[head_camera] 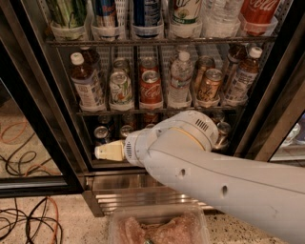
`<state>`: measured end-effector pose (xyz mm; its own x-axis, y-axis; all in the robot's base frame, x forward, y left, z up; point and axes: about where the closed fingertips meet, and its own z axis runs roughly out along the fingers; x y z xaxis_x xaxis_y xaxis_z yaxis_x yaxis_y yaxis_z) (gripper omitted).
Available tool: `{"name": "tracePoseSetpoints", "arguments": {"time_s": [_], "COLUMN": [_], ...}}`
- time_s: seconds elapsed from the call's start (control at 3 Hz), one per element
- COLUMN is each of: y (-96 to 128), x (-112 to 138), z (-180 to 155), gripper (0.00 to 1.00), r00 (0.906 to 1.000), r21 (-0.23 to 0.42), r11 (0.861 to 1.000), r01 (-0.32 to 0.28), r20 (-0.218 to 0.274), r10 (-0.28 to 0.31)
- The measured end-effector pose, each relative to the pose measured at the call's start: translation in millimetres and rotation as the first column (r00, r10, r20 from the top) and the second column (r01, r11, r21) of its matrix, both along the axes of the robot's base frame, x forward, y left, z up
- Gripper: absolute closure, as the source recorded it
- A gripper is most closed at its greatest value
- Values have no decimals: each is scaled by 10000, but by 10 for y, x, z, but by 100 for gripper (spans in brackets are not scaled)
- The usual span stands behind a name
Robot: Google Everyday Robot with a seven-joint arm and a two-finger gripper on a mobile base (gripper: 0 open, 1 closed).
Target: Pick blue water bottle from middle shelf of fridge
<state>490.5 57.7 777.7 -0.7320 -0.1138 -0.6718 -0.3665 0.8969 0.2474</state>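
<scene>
The fridge (33,100) stands open in front of me. Its middle shelf (157,110) holds lanes of cans and small bottles in white cups. The blue water bottle (86,82), with white cap, brown liquid and pale label, stands at the shelf's left end. A similar bottle (243,76) stands at the right end. My white arm (214,171) crosses from the lower right. My gripper (106,152) shows as a cream tip in front of the bottom rack, below and slightly right of the left bottle and apart from it.
A clear water bottle (181,78), a red Coca-Cola can (151,86), a pale can (121,88) and a copper can (209,85) share the shelf. Tall cans and a Coca-Cola bottle (257,14) stand above, short cans (101,135) below. Cables (26,224) lie on the floor; a clear tub (157,228) sits at the bottom edge.
</scene>
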Motion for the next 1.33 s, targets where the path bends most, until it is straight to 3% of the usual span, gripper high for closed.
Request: {"name": "tracePoseSetpoints", "arguments": {"time_s": [0.33,0.67,1.0,1.33], "y": [145,146,218,385], "x": [89,89,134,325], "z": [36,47,105,265], "gripper": [0,0,0,0], "r00": [9997,9994,9991,9948], "r21": [683,754,769,953], "r11": [9973,9965,9969,9954], "r01": [251,347,194,-66], "r20": [17,-10,350,1014], "r10": [-253,-347,-222,-31]}}
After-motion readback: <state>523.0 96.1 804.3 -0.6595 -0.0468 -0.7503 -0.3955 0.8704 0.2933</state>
